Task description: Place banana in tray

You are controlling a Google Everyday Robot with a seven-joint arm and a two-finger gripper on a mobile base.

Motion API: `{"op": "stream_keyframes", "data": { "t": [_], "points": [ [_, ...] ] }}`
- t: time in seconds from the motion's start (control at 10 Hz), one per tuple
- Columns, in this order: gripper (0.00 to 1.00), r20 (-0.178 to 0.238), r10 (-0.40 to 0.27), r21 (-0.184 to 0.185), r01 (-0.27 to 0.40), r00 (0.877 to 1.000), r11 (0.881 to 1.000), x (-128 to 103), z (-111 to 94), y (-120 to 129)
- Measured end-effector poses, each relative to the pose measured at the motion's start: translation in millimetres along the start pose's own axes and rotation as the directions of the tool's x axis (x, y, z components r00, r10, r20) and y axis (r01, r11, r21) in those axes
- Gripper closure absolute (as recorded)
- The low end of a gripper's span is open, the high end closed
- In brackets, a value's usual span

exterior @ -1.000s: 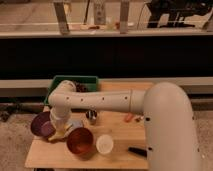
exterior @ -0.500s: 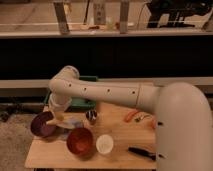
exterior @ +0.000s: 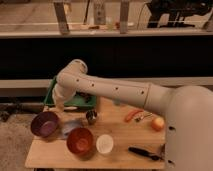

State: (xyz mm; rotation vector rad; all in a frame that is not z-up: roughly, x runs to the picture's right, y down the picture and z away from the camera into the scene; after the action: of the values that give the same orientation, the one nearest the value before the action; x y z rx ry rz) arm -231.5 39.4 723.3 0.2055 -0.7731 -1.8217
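My gripper [exterior: 61, 106] hangs at the end of the white arm, over the front left corner of the green tray [exterior: 82, 102]. It is shut on the banana [exterior: 59, 111], a pale yellowish shape that pokes out below the wrist and is lifted off the table. The arm covers much of the tray's middle. The gripper is just above and behind the purple bowl [exterior: 45, 123].
On the wooden table [exterior: 120, 135] stand a red bowl [exterior: 80, 141], a white cup [exterior: 104, 144] and a small metal cup [exterior: 91, 116]. An orange carrot-like item [exterior: 132, 115], a round fruit [exterior: 158, 123] and a black tool [exterior: 143, 151] lie to the right.
The arm has lifted from the table between the bowls and swung up and back toward the tray. The banana has left the tabletop with the gripper.
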Motion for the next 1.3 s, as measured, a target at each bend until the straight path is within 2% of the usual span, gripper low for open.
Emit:
{"op": "stream_keyframes", "data": {
  "t": [0.3,0.6,0.8,1.1,1.2,1.3],
  "points": [
    [1.00,-0.080,0.053,-0.010,-0.054,0.995,0.999,21.9,-18.7,15.3],
    [1.00,-0.108,0.071,-0.016,-0.073,0.992,0.997,41.7,-27.0,24.6],
    [1.00,-0.130,0.094,-0.007,-0.095,0.987,0.995,56.2,-31.2,32.5],
    [1.00,-0.169,0.149,0.008,-0.150,0.974,0.989,75.0,-33.3,51.7],
    [0.98,-0.177,0.162,0.010,-0.163,0.971,0.987,80.5,-31.0,59.4],
    [0.88,-0.183,0.170,0.012,-0.171,0.968,0.985,85.3,-25.6,68.1]
  ]
}}
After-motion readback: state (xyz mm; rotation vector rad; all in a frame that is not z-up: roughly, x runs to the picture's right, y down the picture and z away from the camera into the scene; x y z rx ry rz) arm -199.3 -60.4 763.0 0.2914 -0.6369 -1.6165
